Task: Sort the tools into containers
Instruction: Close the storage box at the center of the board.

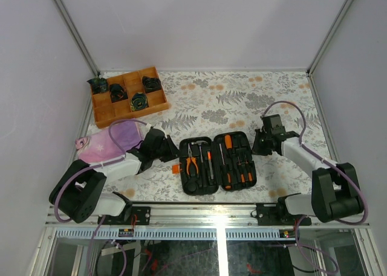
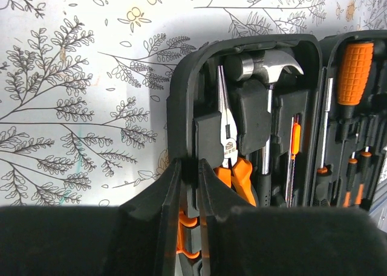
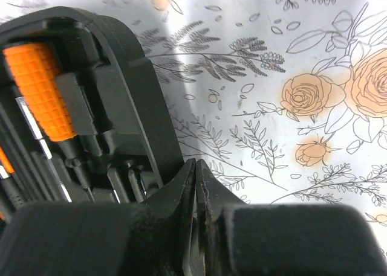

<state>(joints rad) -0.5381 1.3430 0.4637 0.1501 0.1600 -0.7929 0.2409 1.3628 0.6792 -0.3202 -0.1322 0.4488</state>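
The black tool case (image 1: 216,167) lies open like a book at the table's near middle. Its left half holds orange-handled pliers (image 1: 192,163) and a steel-headed hammer (image 2: 272,64). Its right half holds orange-and-black screwdrivers (image 1: 228,144) and thin short drivers (image 1: 243,174). My left gripper (image 1: 172,151) is closed on the case's left wall (image 2: 181,95), one finger on each side, with the orange tab (image 2: 184,227) outside the grip. My right gripper (image 1: 257,144) is shut and empty, its tips (image 3: 195,162) just beside the case's right wall (image 3: 142,89).
An orange-brown wooden divided tray (image 1: 103,109) with several black rolled items stands at the back left. A pink cloth bag (image 1: 109,142) lies beside the left arm. Grey walls close in the flowered tabletop on three sides.
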